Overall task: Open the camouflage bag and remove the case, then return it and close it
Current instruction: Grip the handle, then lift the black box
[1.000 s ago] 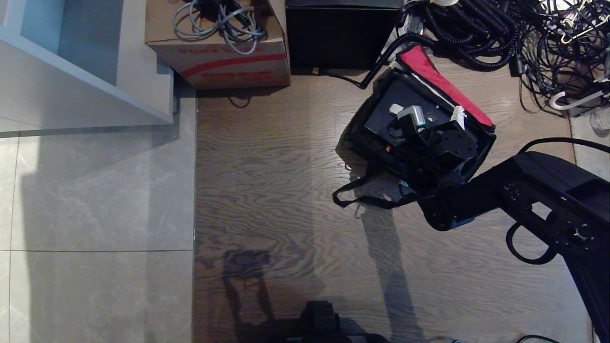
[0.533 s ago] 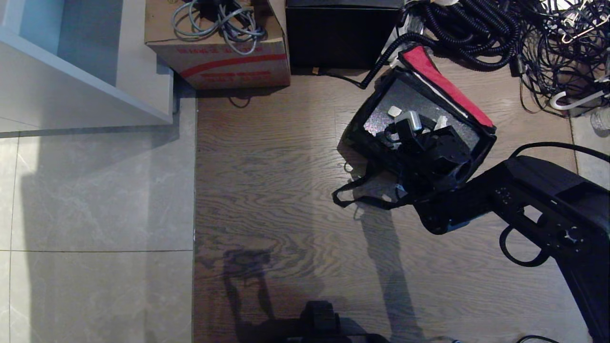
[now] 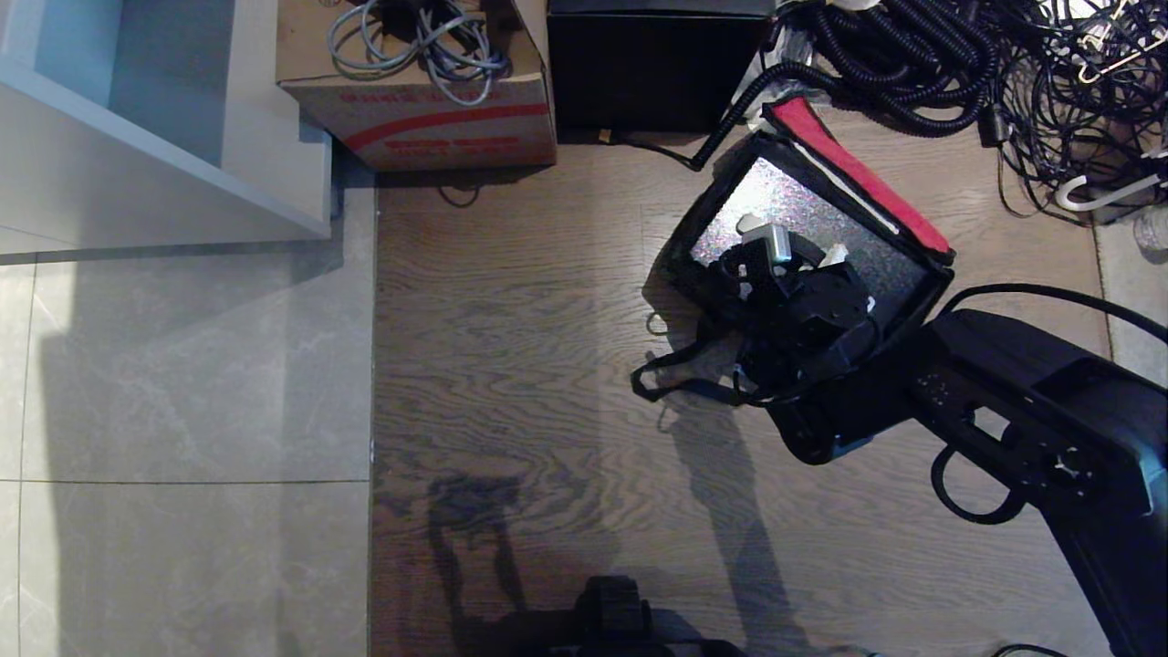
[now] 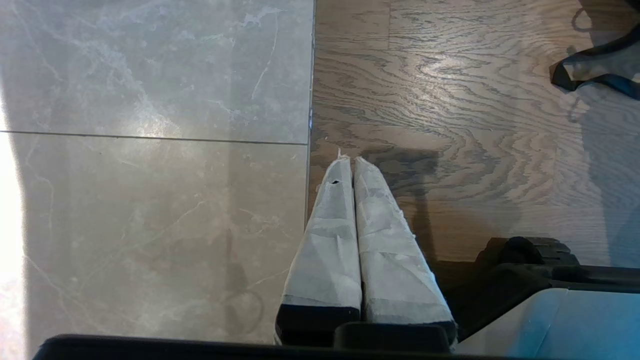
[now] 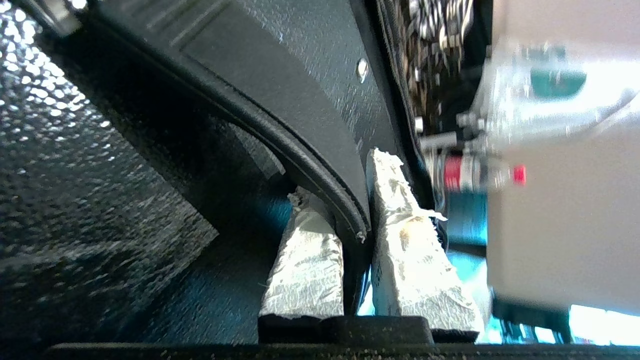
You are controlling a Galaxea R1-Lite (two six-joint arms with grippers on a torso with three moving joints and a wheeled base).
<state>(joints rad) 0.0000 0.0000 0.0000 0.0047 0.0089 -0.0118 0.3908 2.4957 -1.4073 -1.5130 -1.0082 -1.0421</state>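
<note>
Floor (image 3: 511,365) of grained wood planks fills the middle of the frame, meeting smooth grey tiles on the left. Upper right lies the boxy soft bag (image 3: 912,301), red lining showing, with the glittery speckled case (image 3: 821,214) in it. The right end effector (image 5: 356,200) pinches the case's black handle (image 5: 280,100). The left end effector (image 4: 352,165) hangs closed, idle.
</note>
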